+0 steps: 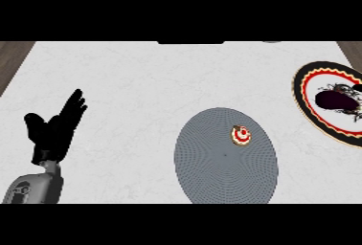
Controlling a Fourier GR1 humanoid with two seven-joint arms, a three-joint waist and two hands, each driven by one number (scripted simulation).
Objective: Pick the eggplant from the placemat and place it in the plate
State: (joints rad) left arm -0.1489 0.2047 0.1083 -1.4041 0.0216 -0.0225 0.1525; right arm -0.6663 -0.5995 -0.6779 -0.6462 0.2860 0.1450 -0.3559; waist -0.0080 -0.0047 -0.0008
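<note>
I count one eggplant [336,100], one plate [311,115] (black rim, red ring), one grey placemat [219,167], one small round red-and-white item [241,135] on it, and one hand [53,131] over the tabletop [141,81].

There are no words, numbers or brand names to read anywhere. The only thing like a sign is a red and white ring pattern, like a little target, on the small round thing [241,135] that sits on the grey placemat [226,167], up toward one o'clock from the mat's middle. The plate [311,81] at the counter's [141,81] three o'clock edge has red, white and black bands around its rim and dark squiggly marks in the middle, but these make no letters.
</note>
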